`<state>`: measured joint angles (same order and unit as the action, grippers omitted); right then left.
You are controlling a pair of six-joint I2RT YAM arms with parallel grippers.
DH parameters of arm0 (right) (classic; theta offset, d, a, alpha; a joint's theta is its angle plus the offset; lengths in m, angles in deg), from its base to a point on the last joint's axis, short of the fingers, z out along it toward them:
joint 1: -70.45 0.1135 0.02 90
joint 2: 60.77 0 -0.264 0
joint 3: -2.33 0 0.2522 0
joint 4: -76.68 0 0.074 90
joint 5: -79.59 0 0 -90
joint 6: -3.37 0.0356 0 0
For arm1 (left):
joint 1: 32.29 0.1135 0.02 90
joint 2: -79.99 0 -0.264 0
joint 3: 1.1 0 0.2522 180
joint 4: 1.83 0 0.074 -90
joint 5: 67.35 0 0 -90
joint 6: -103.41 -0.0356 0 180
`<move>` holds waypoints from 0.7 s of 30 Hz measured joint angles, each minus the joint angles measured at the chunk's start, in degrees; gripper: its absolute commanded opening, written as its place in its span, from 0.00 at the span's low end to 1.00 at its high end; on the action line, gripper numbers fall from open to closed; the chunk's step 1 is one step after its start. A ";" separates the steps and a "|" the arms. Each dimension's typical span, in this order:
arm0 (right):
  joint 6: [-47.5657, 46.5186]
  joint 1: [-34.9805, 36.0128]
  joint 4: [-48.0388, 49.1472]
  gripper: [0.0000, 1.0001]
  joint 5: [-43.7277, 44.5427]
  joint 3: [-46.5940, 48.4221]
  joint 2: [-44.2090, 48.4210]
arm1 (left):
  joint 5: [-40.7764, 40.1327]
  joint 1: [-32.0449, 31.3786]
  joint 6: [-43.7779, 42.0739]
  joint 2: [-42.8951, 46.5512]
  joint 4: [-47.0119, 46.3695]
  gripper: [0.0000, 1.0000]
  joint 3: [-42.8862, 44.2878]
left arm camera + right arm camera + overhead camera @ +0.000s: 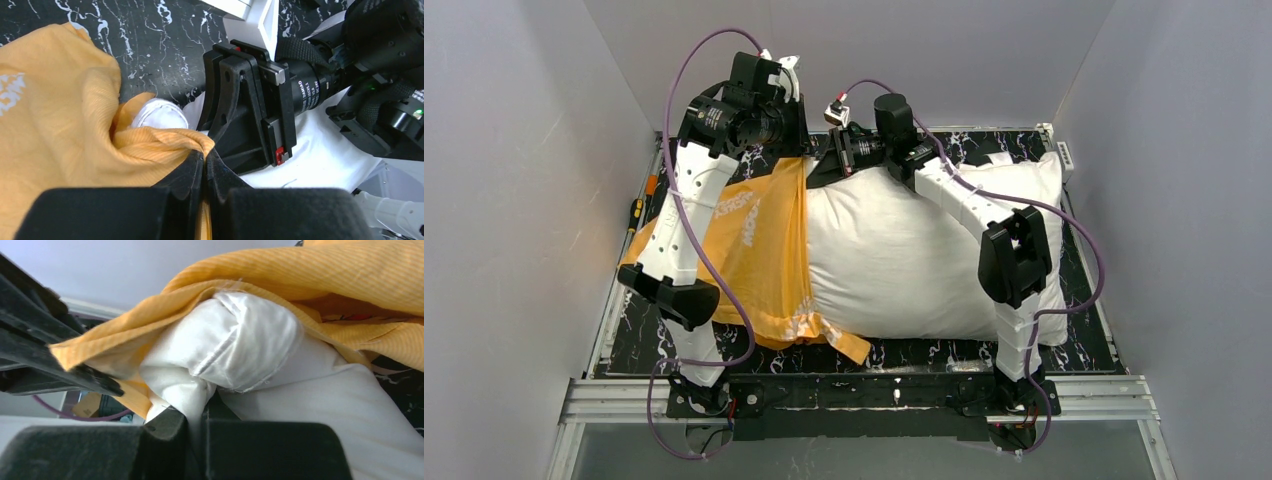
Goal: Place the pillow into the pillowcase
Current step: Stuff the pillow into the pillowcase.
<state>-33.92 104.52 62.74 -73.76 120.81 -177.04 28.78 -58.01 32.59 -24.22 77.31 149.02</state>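
The off-white pillow (pixel 904 255) lies across the table, its left end inside the orange pillowcase (pixel 754 250). The case covers only the very left end of the pillow and shows white lettering. My left gripper (pixel 796 140) is shut on the case's far rim, a pinched orange fold (pixel 165 142) between its jaws. My right gripper (pixel 836 152) is shut on the pillow's far corner (pixel 240 340), which bulges white just under the orange rim (pixel 280 270). In the left wrist view the right gripper (pixel 250 105) sits close beside the left one, over white pillow fabric (pixel 320 155).
The black marbled tabletop (pixel 984 355) shows around the pillow. Grey walls close in on the left, back and right. Screwdrivers (pixel 639 205) lie along the left edge. A white block (pixel 1064 155) sits at the far right corner. A loose orange flap (pixel 844 340) trails at the front.
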 measured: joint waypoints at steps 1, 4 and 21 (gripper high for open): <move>1.44 0.20 2.62 0.01 -0.66 -0.52 0.35 | 0.85 0.00 0.26 -0.02 -0.17 0.00 -0.02; 7.26 0.74 11.32 0.01 -1.88 -2.93 1.07 | 2.19 0.02 0.48 0.11 -0.61 0.00 -0.07; 34.84 0.55 40.41 0.01 -4.94 0.94 -7.23 | 13.49 -3.28 4.50 2.05 -12.66 0.00 -5.29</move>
<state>0.92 105.06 103.15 -78.70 121.75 -184.28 42.27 -61.29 37.10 -22.16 64.66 143.73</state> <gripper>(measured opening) 0.108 0.010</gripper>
